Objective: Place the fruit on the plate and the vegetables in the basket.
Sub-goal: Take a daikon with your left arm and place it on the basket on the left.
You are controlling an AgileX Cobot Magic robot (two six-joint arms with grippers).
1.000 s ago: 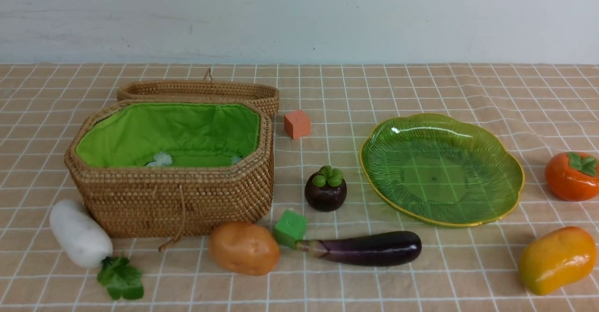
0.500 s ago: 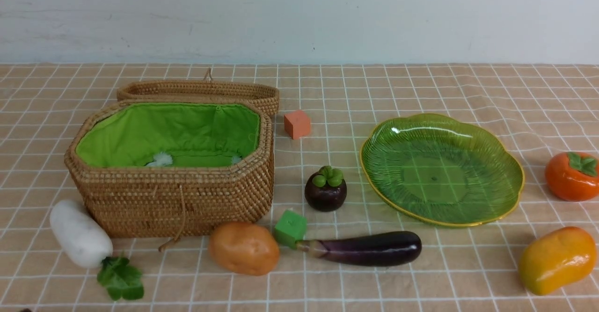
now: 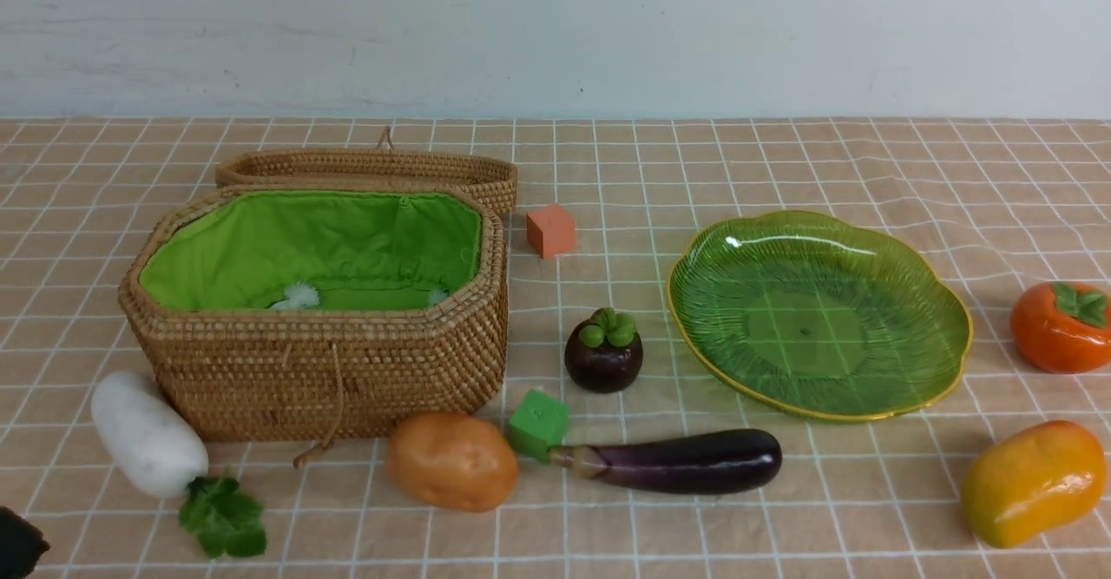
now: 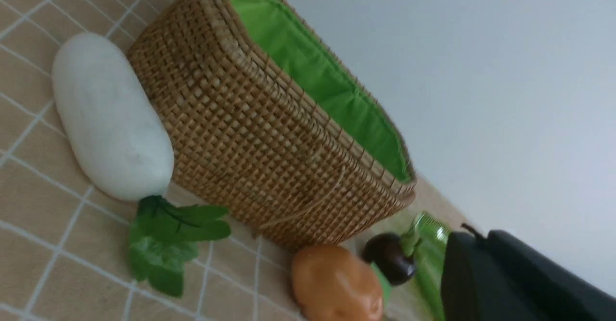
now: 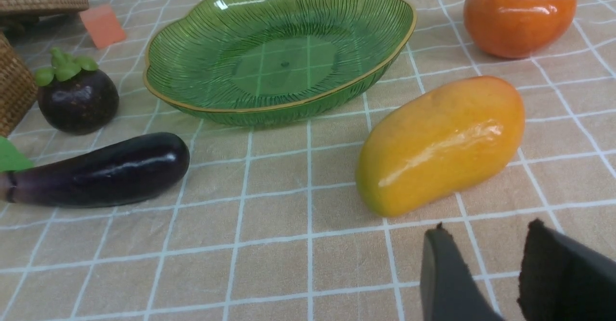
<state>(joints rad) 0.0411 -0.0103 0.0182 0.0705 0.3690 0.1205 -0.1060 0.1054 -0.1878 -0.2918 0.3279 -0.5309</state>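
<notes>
Tan checked tablecloth (image 3: pixel 608 171) under a white wall (image 3: pixel 555 32), nothing sorted yet.

Left to right:
- The left gripper (image 3: pixel 19 542) has just crept into the front view's near-left corner. Its jaws have snapped together on nothing (dark closed tip in the wrist view too).
- It's closest to the white radish (image 3: pixel 147 433), which lies just beside the wicker basket (image 3: pixel 330 371), leaves toward the robot.
- Basket is open, lid (image 3: pixel 373 167) flipped behind it, green lining bare of vegetables.
- Potato (image 3: pixel 451 460) sits just in front of the basket's right corner.
- Green cube (image 3: pixel 538 423) touches the eggplant (image 3: pixel 686 462) stem end.
- Orange cube (image 3: pixel 550 230) is farther back, and both cubes are distractors.
- Mangosteen (image 3: pixel 604 358) stands between basket and plate (image 3: pixel 816 314).
- Plate holds no fruit.
- Persimmon (image 3: pixel 1061 329) is just right of the plate, mango (image 3: pixel 1031 482) nearer the robot.
- The right gripper (image 5: pixel 486 229) hovers low just short of the mango, fingers parted, gripping nothing.

Meaning: everything on the cloth sits where it sat a second ago, and only the left arm has moved. Likely the start of a radish pick for the basket, but closed jaws would need to reopen first. All six items are still to place.
</notes>
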